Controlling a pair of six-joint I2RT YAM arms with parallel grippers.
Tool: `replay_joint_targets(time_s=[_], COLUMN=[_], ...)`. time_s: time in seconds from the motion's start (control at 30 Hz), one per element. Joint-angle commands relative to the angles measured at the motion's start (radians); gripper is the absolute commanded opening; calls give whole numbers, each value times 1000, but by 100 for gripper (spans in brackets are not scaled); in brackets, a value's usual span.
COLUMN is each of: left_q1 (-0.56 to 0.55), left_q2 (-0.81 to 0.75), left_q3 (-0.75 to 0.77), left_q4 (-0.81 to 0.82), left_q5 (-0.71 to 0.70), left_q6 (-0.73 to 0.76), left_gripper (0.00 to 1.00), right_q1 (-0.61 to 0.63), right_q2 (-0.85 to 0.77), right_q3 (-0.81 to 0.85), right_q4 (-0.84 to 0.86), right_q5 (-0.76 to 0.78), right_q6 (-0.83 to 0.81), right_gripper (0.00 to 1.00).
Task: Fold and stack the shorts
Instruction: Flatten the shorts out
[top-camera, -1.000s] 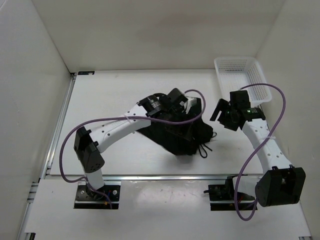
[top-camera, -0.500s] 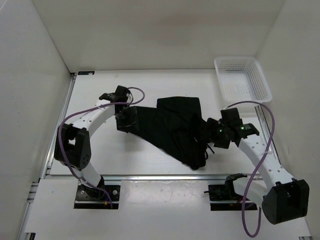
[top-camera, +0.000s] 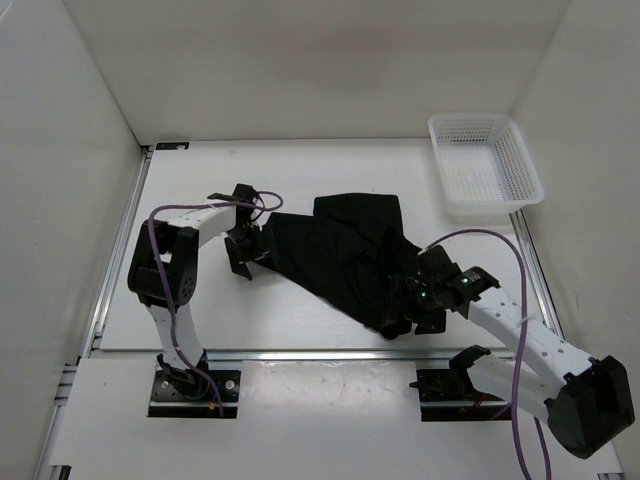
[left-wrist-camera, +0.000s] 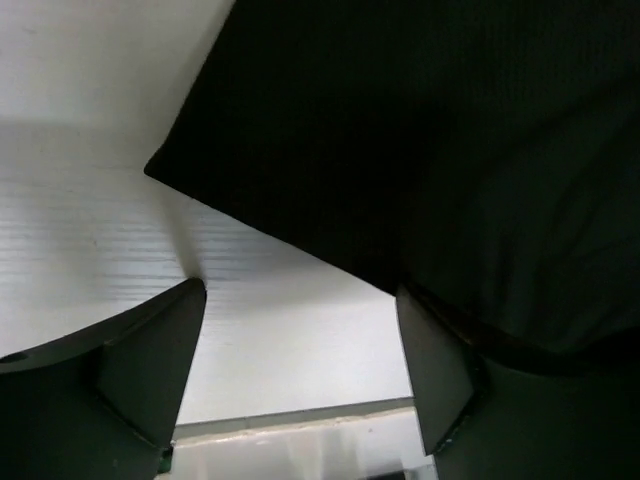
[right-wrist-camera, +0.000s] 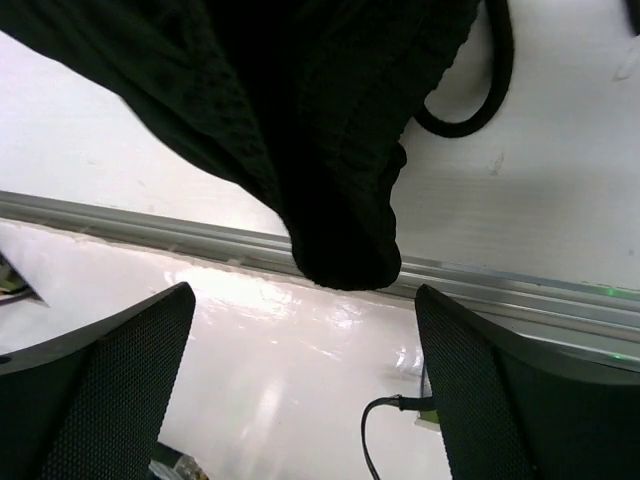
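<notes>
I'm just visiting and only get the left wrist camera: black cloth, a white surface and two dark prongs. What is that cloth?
Observer: From above, it is a pair of black shorts, lying spread on the table between the two arms.
Visitor: Is the other arm holding them?
Observer: No. Its own camera shows the right gripper open, with a bunched end of the shorts just ahead of its fingers, not pinched.
Visitor: Anything else on the table?
Observer: A white basket stands at the far right corner, apart from the shorts.
</notes>
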Motion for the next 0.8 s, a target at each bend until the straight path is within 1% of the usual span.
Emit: replay_joint_targets(time_s=[0.0,0.03,0.07,0.1,0.13,0.17,0.2,0.23,0.27,0.3,0.37,0.4,0.47,0.5,0.53,0.57,0.6,0.63,0.67,0.7,0.73,0.77], left_q1=[7,7,7,7,7,7,7,19,34,44,59,74,99,99,114,135,149,166,201,220,237,254], left_q2=[44,54,69,69,69,80,80,89,89,89,89,80,69,57,57,48,34,25,11,-7,-53,-79], left_q3=[58,73,73,85,98,98,113,131,144,154,203,229,332,375,418,514,562,613,703,740,772,800], left_q4=[40,40,40,40,40,40,40,40,40,31,31,31,6,-5,-18,-40,-85,-109,-129,-141,-150,-150], left_q5=[-21,-21,-21,-21,-30,-41,-41,-41,-30,-30,-6,5,30,30,30,30,30,30,30,30,50,50], left_q6=[-11,-11,-11,-11,-11,-11,-11,-11,-11,-11,-25,-25,-55,-55,-55,-64,-65,-65,-65,-65,-74,-74], left_gripper=[86,77,73,68,55,46,33,11,10,10,10,10,10,10,10,10,10,10,10,10,10,10], right_q1=[38,50,50,50,50,50,50,50,50,38,-3,-24,-100,-131,-187,-211,-232,-270,-290,-306,-333,-343], right_q2=[63,78,110,127,140,150,164,164,175,175,206,219,290,351,382,414,446,513,544,574,618,632], right_q3=[-26,-26,-26,-17,-7,7,41,59,79,122,170,241,341,478,560,649,744,950,1056,1155,1320,1383], right_q4=[46,75,88,98,108,123,123,123,123,123,142,154,154,154,142,131,116,97,67,53,53,53], right_q5=[14,28,39,56,56,66,66,98,111,122,122,131,131,108,96,87,86,86,70,32,7,-18], right_q6=[20,20,20,20,20,11,11,0,0,-14,-52,-92,-147,-202,-228,-256,-280,-311,-324,-324,-324,-334], right_gripper=[93,90,79,71,62,38,28,19,6,0,0,0,0,0,0,0,0,0,0,0,0,0])
